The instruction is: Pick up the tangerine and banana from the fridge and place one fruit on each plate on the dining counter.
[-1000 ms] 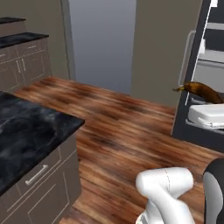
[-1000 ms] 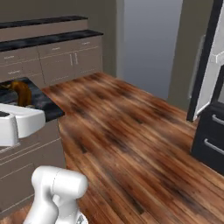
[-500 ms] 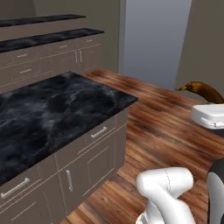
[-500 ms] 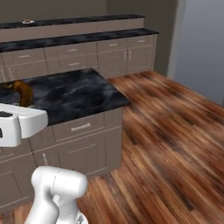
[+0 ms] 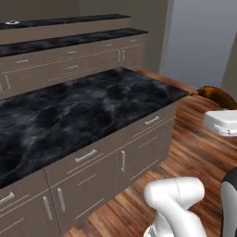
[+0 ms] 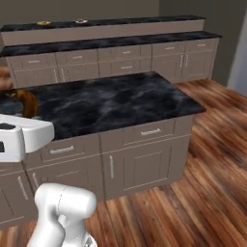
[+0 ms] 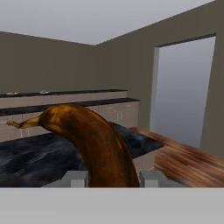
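curved overripe brown-orange banana [image 7: 98,144] clamped between the grey fingers [image 7: 75,179], glossy black marbled stone worktop [image 5: 78,115] on taupe cabinets beyond, wooden plank floor [image 6: 212,193] on the right

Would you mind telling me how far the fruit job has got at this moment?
Done: the banana is out of the fridge, held between the shut gripper fingers. In hand: carrying it near the black marbled counter. Left: two small plates sit on the far raised ledge; whether the tangerine is on one is too small to tell.
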Controlling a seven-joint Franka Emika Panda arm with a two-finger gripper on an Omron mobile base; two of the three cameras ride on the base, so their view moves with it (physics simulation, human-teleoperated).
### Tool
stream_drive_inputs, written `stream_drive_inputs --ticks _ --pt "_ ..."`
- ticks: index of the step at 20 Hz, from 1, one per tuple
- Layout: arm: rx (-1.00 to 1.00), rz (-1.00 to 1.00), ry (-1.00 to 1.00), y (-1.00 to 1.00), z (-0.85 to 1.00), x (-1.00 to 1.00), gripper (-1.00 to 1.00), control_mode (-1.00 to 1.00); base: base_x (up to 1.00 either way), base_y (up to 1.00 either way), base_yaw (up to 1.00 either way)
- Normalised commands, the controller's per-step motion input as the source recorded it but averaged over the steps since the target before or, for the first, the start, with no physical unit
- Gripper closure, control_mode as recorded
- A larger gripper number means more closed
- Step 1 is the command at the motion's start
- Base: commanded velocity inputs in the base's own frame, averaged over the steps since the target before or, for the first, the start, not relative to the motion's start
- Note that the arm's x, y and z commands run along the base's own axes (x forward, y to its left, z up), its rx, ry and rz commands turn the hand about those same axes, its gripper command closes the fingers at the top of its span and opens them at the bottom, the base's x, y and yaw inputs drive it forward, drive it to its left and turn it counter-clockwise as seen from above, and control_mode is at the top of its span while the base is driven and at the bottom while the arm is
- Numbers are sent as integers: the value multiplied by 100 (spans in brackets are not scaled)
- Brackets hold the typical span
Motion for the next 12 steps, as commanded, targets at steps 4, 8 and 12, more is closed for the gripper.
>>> stream_drive_inputs --ticks 4,8,12 --pt "0 0 0 0 0 0 100 100 -38 100 28" --pt "0 0 0 0 0 0 100 100 -32 100 28" --pt "0 0 0 0 0 0 100 100 -19 100 25"
